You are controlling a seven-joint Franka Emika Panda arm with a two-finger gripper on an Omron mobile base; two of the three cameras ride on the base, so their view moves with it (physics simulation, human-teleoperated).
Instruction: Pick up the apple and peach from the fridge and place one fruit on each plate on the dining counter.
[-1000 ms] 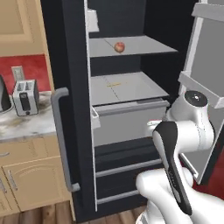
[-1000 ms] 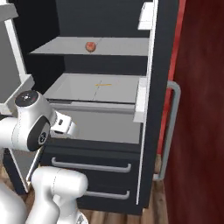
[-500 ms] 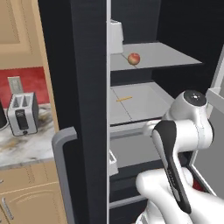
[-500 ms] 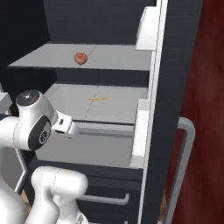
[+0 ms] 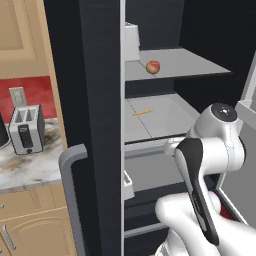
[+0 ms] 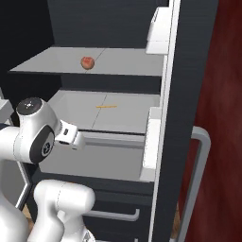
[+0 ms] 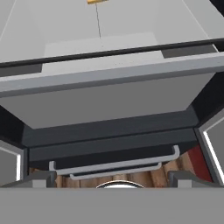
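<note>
The black fridge (image 5: 95,75) stands open in front of me. One round red-and-yellow fruit (image 5: 153,66) (image 6: 87,62) rests on its upper grey shelf; I cannot tell whether it is the apple or the peach, and the other fruit is out of view. My gripper (image 7: 113,179) is open with nothing between its fingers. It hangs low before the grey drawer (image 7: 109,96) and points down at the fridge's bottom. The hand (image 6: 71,137) sits well below the fruit's shelf. The plates and the dining counter are out of view.
The left fridge door's grey handle (image 5: 70,190) is close by, as is the right door (image 6: 170,118) with its white bins (image 6: 152,142). A toaster (image 5: 25,130) stands on the marbled wall counter (image 5: 30,170). A thin orange strip (image 6: 106,107) lies on the middle shelf.
Both base views have closed in on the fridge, so the base has driven nearer. The fruit stays on its shelf. The arm holds much the same pose.
</note>
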